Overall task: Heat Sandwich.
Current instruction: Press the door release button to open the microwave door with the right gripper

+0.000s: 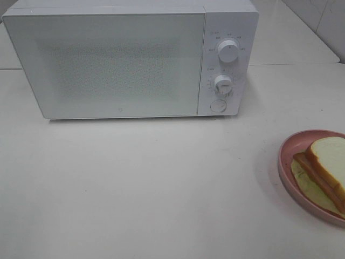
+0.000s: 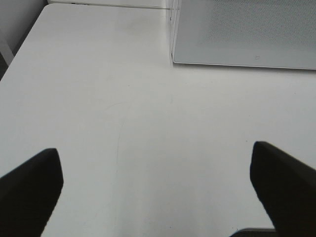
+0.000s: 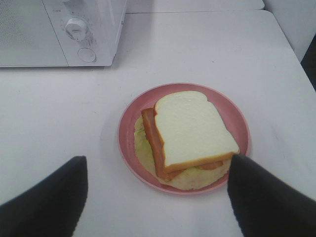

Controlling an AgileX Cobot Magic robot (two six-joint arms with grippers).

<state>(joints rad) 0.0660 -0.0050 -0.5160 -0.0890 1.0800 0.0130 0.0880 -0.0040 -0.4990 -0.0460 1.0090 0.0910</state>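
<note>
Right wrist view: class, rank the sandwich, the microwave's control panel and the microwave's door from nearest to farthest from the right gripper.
From the right gripper:
1. The sandwich, on the pink plate, just ahead of the open fingers.
2. The control panel, beyond the plate across bare table.
3. The door, on the far side of the panel from the plate.

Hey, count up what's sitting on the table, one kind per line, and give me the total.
Microwave: 1
Pink plate: 1
Sandwich: 1
Total: 3
</note>
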